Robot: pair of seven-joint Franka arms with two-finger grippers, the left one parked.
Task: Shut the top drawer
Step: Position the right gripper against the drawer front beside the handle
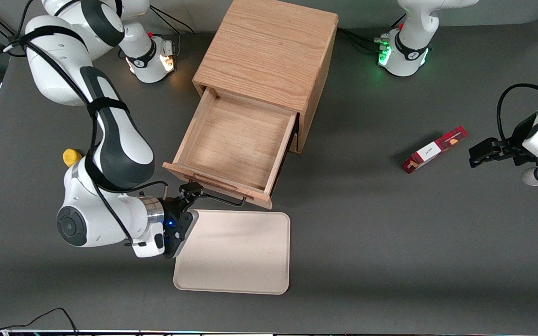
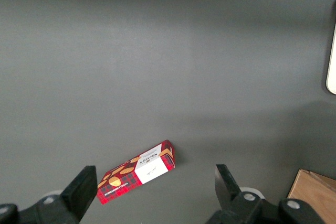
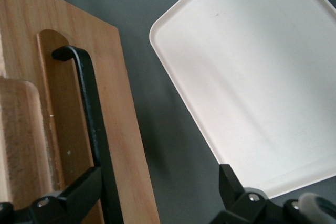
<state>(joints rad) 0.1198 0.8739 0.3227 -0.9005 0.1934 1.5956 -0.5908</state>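
Observation:
The top drawer stands pulled far out of the wooden cabinet, its shallow oak box empty. Its black wire handle runs along the drawer front on the side nearest the front camera. My right gripper is open at the working arm's end of that handle, level with the drawer front. In the right wrist view the handle passes just inside one of the fingers, while the gripper spans the drawer front's edge and bare table. It holds nothing.
A cream tray lies on the table just nearer the front camera than the drawer front, also in the right wrist view. A yellow object sits beside the working arm. A red snack box lies toward the parked arm's end.

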